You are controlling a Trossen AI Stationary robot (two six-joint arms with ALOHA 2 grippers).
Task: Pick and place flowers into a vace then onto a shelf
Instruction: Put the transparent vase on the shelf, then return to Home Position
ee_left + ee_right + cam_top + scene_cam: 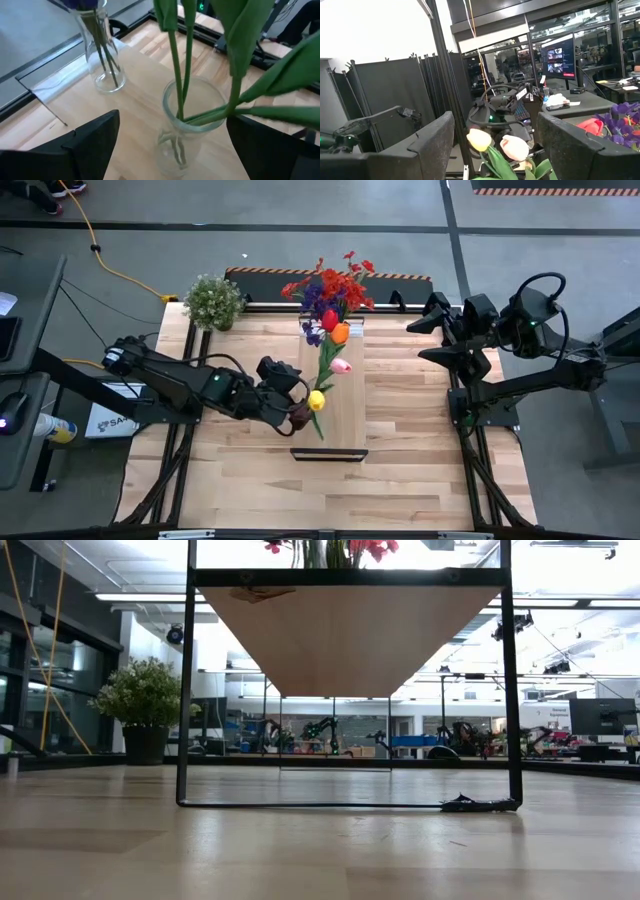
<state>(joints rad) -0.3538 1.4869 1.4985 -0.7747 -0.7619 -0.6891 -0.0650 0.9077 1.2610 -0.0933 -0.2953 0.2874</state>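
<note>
Vase on the shelf, left tool about to let go or take hold.
Left tool [170, 145] stands spread on either side of the glass vase [192, 125] holding the tulip flowers [330, 365], on the shelf [350, 415] near its front end; contact can't be confirmed. Second vase [102, 65] stands farther back. Right tool [495, 150], spread and empty, waits raised at the bench's right edge. Likely next: retreat without tipping the glass.
</note>
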